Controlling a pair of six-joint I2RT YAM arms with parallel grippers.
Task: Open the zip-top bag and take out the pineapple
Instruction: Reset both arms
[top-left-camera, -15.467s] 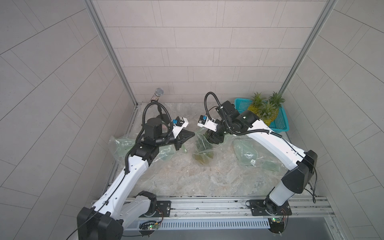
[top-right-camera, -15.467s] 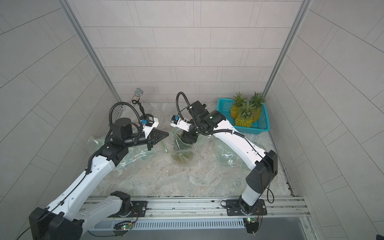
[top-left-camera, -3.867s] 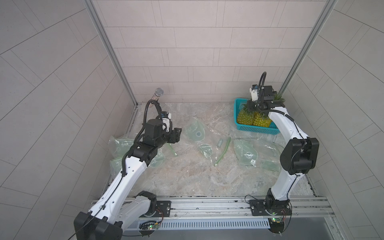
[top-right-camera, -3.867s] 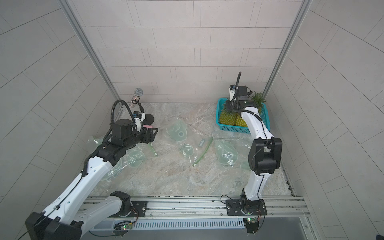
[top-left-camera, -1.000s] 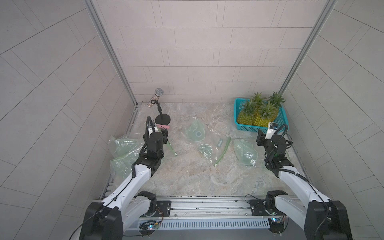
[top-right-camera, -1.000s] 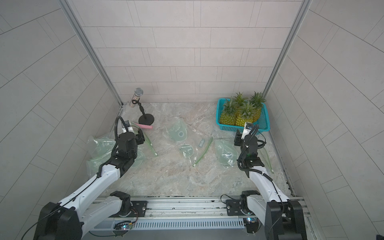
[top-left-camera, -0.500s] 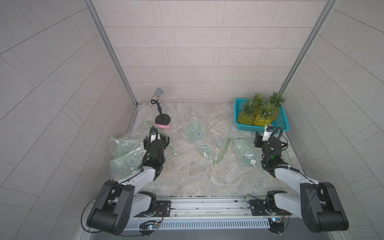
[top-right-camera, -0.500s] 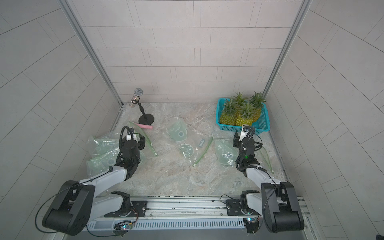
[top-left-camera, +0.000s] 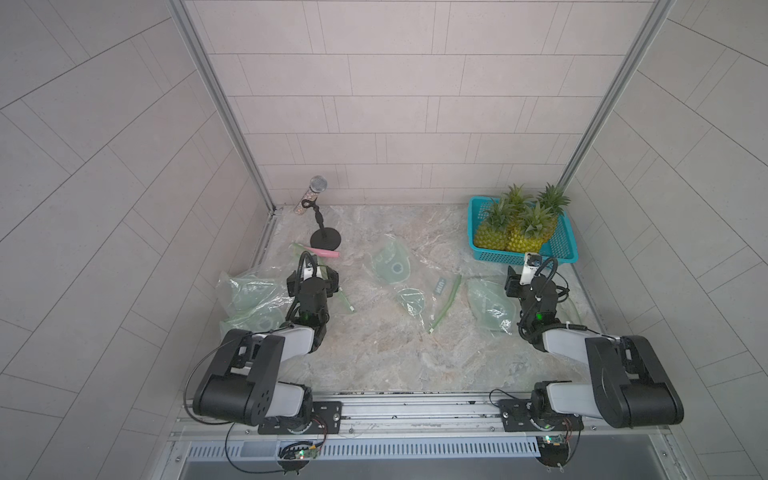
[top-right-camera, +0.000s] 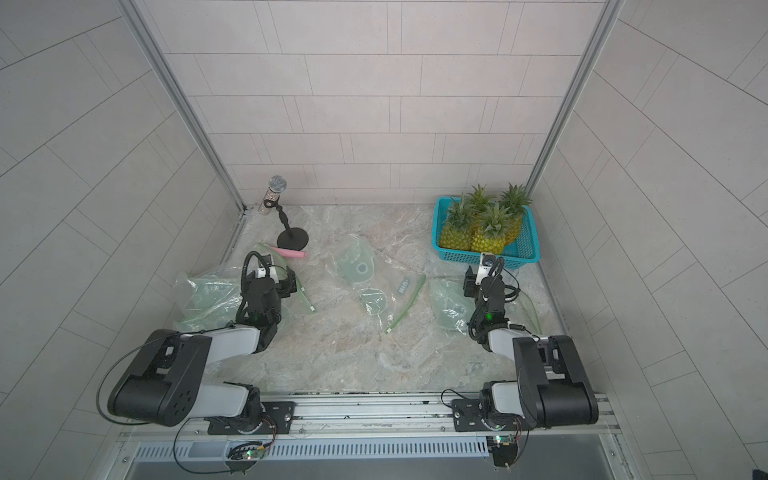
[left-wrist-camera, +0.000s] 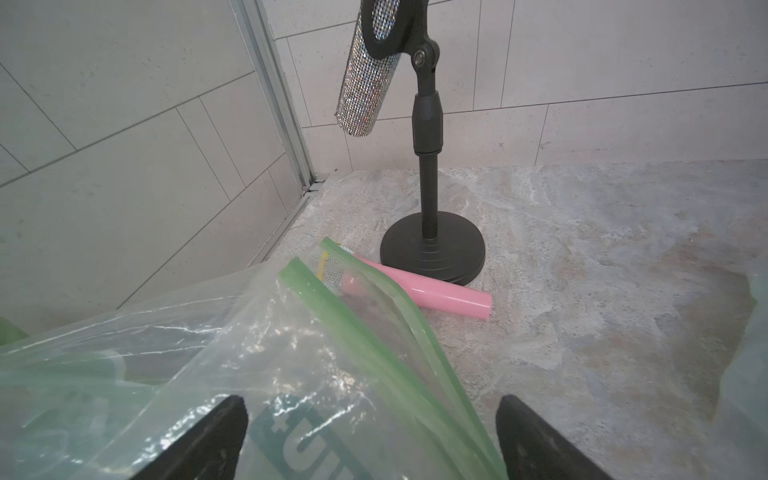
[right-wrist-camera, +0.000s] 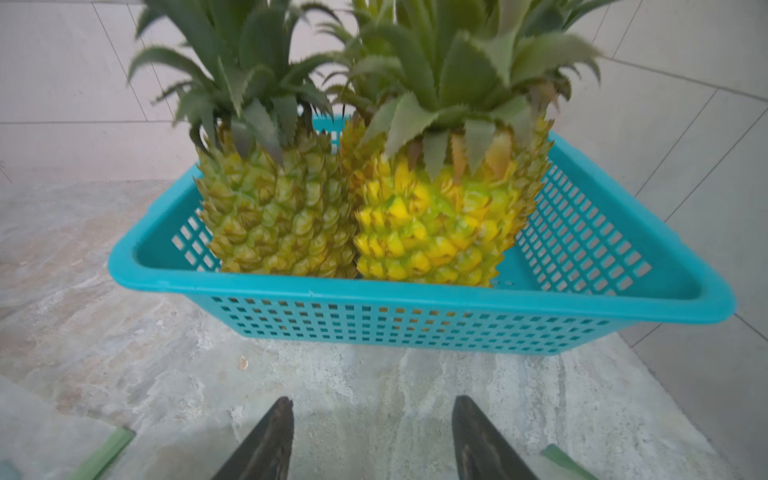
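Right wrist view shows you a turquoise plastic mesh basket holding yellow-green pineapples with spiky leaf crowns, standing upright and packed side by side. In both top views this basket sits in the far right corner of the marbled stone tabletop. Clear zip-top bags with green seal strips lie scattered over the table: one crumpled heap beside the left arm, one flatter one in the middle and another next to the right arm. Ahead of the left arm stands a glitter-covered microphone on a black round-based stand, with a pink plastic tube touching its base. Your left gripper is spread wide over the mouth of a bag, clamping nothing. Your right gripper stands partly spread above bare table, just short of the basket, holding nothing.
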